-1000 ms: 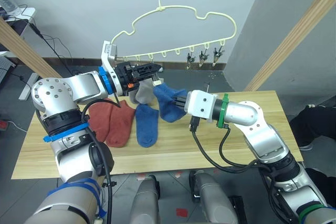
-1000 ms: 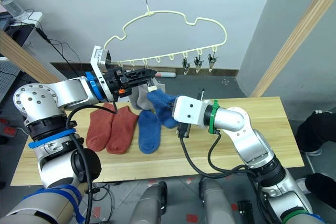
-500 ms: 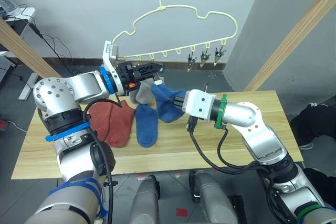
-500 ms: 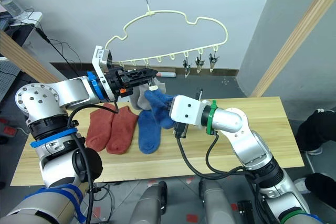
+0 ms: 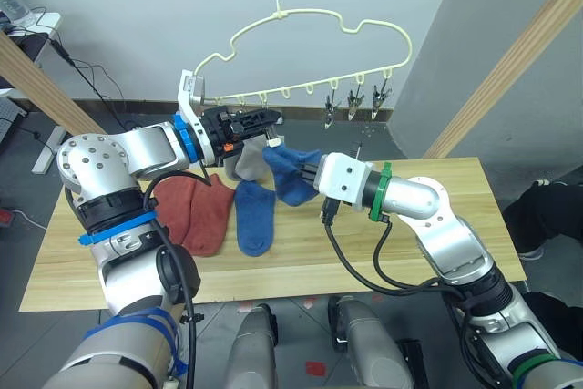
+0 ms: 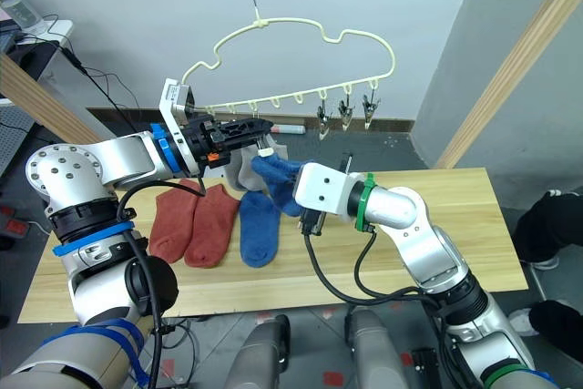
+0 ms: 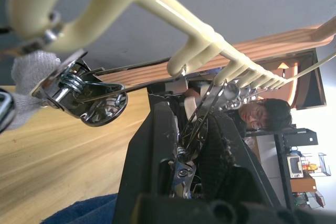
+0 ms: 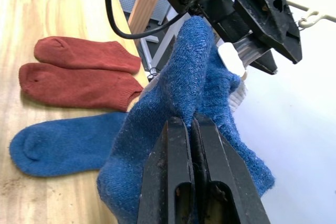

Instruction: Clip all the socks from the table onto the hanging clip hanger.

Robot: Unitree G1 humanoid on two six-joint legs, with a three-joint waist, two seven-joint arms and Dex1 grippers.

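The pale-yellow clip hanger (image 5: pixel 319 17) hangs over the table (image 5: pixel 410 252). My left gripper (image 5: pixel 264 118) is shut on one of its metal clips (image 7: pixel 191 135), with a finger on each side of it. My right gripper (image 5: pixel 305 168) is shut on a blue sock (image 5: pixel 290 175), which it holds up just below and to the right of that clip. A light grey sock (image 5: pixel 244 163) hangs from the neighbouring clip. Two rust-red socks (image 5: pixel 175 207) (image 5: pixel 212 216) and a second blue sock (image 5: pixel 255 218) lie flat on the table's left half.
Three bare clips (image 5: pixel 353 102) hang at the hanger's right end. Slanted wooden poles (image 5: pixel 510 61) (image 5: pixel 41 88) stand at both sides of the table. The table's right half is bare wood. A person's head shows far off in the left wrist view.
My right gripper has carried the blue sock slightly left, closer to the clip in my left gripper. The left arm has stayed put.
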